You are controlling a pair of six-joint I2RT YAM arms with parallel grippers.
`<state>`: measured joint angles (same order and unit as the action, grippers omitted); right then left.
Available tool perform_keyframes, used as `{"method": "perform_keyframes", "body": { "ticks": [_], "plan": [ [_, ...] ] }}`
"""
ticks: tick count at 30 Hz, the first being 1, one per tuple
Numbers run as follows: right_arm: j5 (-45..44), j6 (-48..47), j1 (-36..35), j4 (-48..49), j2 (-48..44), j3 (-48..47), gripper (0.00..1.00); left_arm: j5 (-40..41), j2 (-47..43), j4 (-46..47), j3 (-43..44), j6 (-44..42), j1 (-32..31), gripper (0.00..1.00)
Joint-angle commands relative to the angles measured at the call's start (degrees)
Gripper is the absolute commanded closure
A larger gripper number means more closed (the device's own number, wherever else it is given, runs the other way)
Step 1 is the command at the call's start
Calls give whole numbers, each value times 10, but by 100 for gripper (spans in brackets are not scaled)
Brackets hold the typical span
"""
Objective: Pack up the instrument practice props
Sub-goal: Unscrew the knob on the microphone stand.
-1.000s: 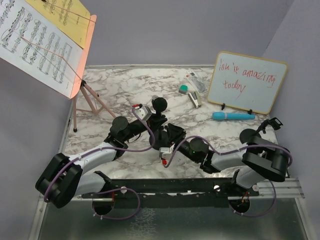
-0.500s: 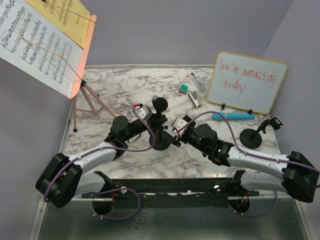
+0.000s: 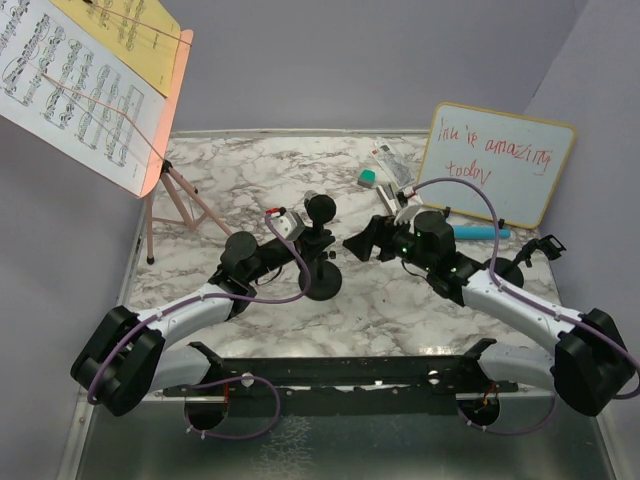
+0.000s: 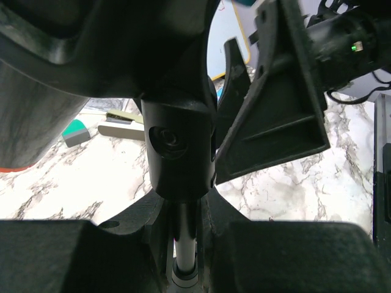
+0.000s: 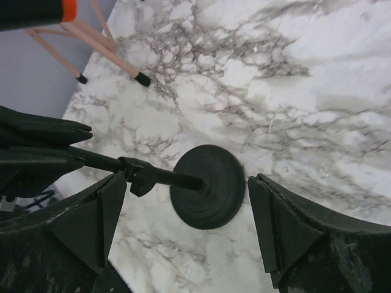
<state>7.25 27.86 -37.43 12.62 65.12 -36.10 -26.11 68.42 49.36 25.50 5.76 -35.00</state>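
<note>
A black mic pole (image 3: pixel 318 250) stands mid-table on its round base (image 3: pixel 320 287), with the black microphone (image 3: pixel 320 209) on top. My left gripper (image 3: pixel 308 243) is shut on its shaft (image 4: pixel 183 241). My right gripper (image 3: pixel 362 241) hangs open just right of the pole, above the base (image 5: pixel 208 186), touching nothing. The blue microphone (image 3: pixel 484 232) lies behind the right arm. Beside that arm the second mic pole shows its clip (image 3: pixel 546 244); its base is partly hidden. The pink music rack (image 3: pixel 170 90) holds the sheet-music pages (image 3: pixel 70 90) at far left.
A wood-framed whiteboard (image 3: pixel 495 165) leans at the back right. A stapler (image 3: pixel 390 200) and a green eraser (image 3: pixel 367 178) lie to the left of it. The rack's tripod legs (image 3: pixel 178 205) stand at the left edge, and also show in the right wrist view as pink legs (image 5: pixel 91 33).
My right gripper has opened and turned, and moved a little up and to the right. The left gripper has kept its hold.
</note>
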Motion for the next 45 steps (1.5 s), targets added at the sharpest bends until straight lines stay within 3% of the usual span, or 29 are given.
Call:
{"method": "perform_keyframes", "body": {
  "ticks": [1, 12, 24, 33, 41, 45],
  "plan": [
    [140, 160, 27, 1, 46, -17, 14, -2, 0, -22, 9, 6, -1, 100],
    [299, 290, 55, 150, 169, -18, 31, -6, -5, -22, 9, 7, -1, 100],
    [357, 378, 73, 314, 228, 14, 47, -8, -3, -22, 9, 8, -1, 100],
    [400, 416, 75, 381, 286, 17, 54, -10, -4, -22, 9, 9, -1, 100],
    [413, 430, 78, 421, 298, 27, 72, -10, -5, -22, 9, 9, -1, 100],
    [415, 422, 82, 428, 300, 28, 88, -10, -5, -22, 8, 10, -1, 100]
  ]
}}
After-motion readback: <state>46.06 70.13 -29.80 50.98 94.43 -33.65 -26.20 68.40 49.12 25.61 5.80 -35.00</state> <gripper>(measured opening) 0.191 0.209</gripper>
